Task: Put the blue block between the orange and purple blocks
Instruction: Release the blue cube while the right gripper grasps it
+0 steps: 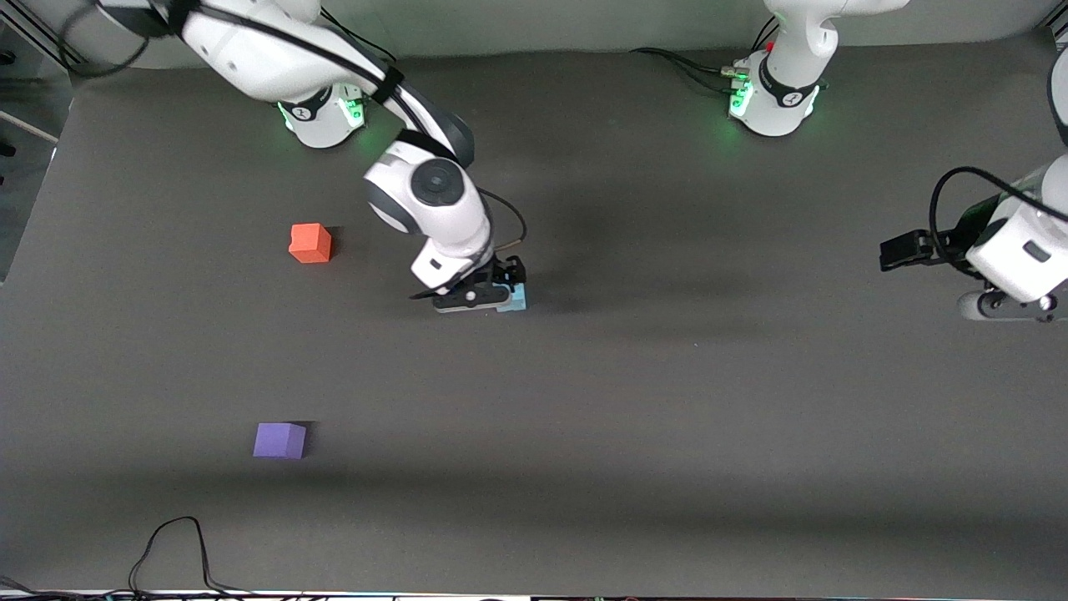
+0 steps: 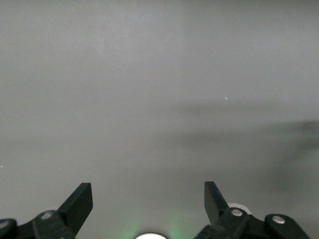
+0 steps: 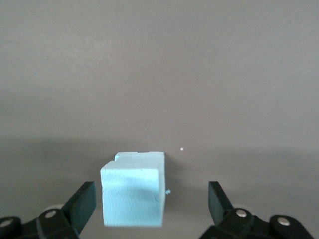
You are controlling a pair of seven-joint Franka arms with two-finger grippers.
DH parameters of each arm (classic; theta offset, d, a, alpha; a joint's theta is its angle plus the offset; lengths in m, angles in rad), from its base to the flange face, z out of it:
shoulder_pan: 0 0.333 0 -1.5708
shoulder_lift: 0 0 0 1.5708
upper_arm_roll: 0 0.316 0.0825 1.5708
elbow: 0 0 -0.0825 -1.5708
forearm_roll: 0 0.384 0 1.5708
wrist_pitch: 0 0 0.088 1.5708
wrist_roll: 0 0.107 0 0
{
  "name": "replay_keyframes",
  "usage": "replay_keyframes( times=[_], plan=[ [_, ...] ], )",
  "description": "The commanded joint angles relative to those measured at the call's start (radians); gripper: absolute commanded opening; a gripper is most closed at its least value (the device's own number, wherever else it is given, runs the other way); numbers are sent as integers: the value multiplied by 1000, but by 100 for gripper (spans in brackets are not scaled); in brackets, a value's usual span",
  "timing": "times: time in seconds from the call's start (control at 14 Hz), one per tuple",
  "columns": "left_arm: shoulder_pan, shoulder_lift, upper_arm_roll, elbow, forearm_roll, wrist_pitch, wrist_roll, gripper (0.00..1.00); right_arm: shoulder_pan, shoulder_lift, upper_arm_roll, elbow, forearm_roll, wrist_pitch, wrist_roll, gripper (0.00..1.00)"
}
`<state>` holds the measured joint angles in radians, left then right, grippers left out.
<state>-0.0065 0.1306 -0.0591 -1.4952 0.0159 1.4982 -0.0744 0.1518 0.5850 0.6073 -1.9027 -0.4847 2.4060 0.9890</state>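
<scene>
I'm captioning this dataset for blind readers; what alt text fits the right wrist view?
A light blue block sits on the grey table below the open fingers of the right gripper, closer to one finger than to the other, with neither finger touching it.

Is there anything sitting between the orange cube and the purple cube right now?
No. In the front view, the table between the orange block and the purple block is bare; the blue block sits apart, at the right gripper.

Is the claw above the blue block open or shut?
Open: the right claw is above the blue block, with gaps to both fingers.
</scene>
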Motion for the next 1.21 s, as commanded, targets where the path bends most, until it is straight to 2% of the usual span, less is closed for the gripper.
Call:
replay_keyframes(
  times=[0.0, 0.43, 0.64, 0.71, 0.86, 0.93, 1.0, 1.14],
  plan=[
    [30, -94, -11, -120, 16, 73, 15, 100, -8, 107, 15, 42, -87, 47, 77, 100],
    [43, -83, 5, -65, 4, 71, 57, 100, 12, 128, 17, 34, -87, 61, 120, 100],
    [5, -98, 34, -83, 4, 97, 76, 100, 17, 127, 15, 21, -89, 59, 122, 100],
    [-30, -104, 68, -88, 4, 108, 73, 100, 17, 127, 15, 17, -89, 59, 120, 88],
    [-78, -109, 119, -91, -1, 108, 64, 100, 14, 125, 15, 20, -89, 50, 117, 37],
    [-81, -97, 120, -80, -1, 96, 62, 100, 12, 119, 15, 20, -89, 47, 112, 21],
    [-79, -92, 119, -70, -1, 91, 61, 100, 9, 105, 15, 20, -87, 38, 108, 13],
    [-79, -91, 116, -71, -1, 62, 61, 100, -3, 55, 14, 28, -74, -48, 90, 13]
  ],
)
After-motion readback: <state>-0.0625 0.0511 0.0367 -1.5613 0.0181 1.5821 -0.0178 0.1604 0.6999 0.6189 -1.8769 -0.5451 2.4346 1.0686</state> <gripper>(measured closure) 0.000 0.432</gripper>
